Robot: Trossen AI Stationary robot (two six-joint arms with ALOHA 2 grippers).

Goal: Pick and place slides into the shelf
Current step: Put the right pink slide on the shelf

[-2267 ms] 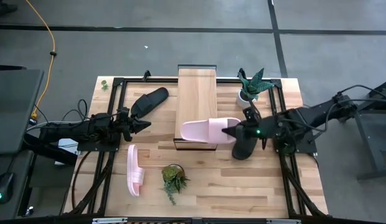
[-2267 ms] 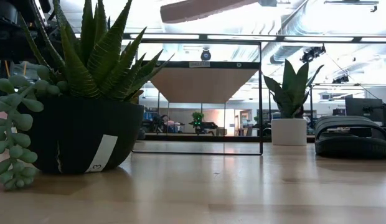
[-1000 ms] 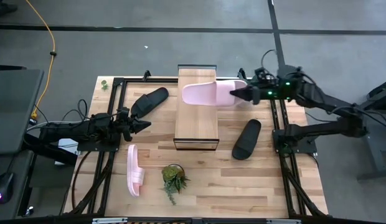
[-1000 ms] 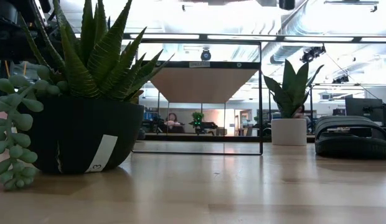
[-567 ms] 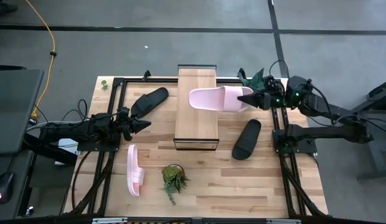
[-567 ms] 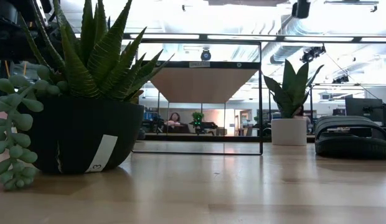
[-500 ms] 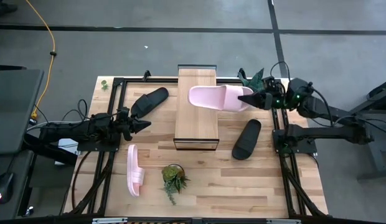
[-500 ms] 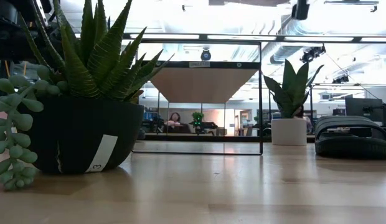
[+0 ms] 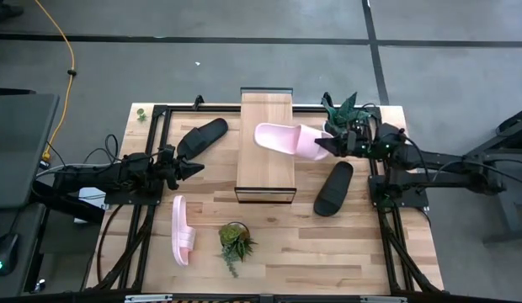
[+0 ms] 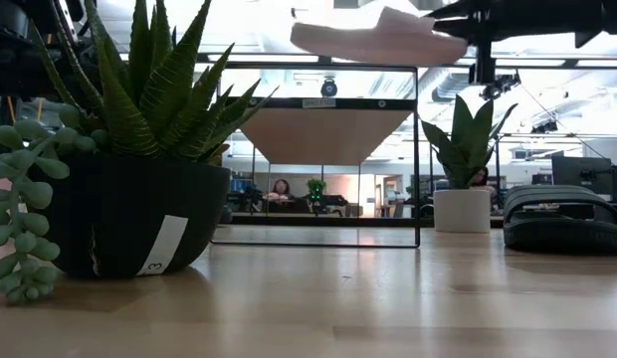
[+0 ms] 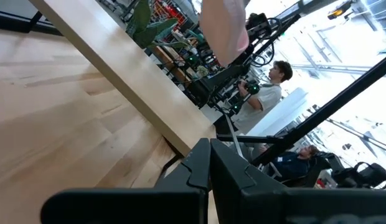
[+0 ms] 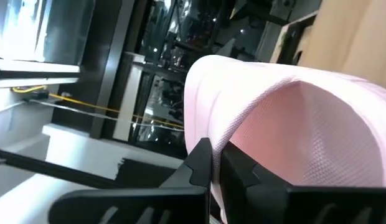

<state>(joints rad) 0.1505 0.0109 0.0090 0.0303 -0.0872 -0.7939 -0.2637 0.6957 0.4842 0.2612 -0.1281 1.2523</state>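
Right gripper (image 9: 330, 144): we see it clamped on 1 pale pink slide (image 9: 288, 139), held in the air; in the high view the slide's heel overlaps the right edge of the shelf (image 9: 265, 143), its toe toward the gripper; in the low view it hangs above the shelf's black frame
Left gripper (image 9: 194, 168): we see its fingers pressed together with nothing between them, waiting left of the shelf, near the black slide (image 9: 201, 137) at the table's far left
Second pink slide (image 9: 183, 230): on the butcher-block table (image 9: 328, 248), front left, beside a small potted plant (image 9: 235, 242)
Second black slide (image 9: 333, 188): on the table right of the shelf, below the held slide
White-potted plant (image 9: 341, 116): just beside the right gripper
Beyond the table: we see a person (image 11: 268, 93) in the left wrist view
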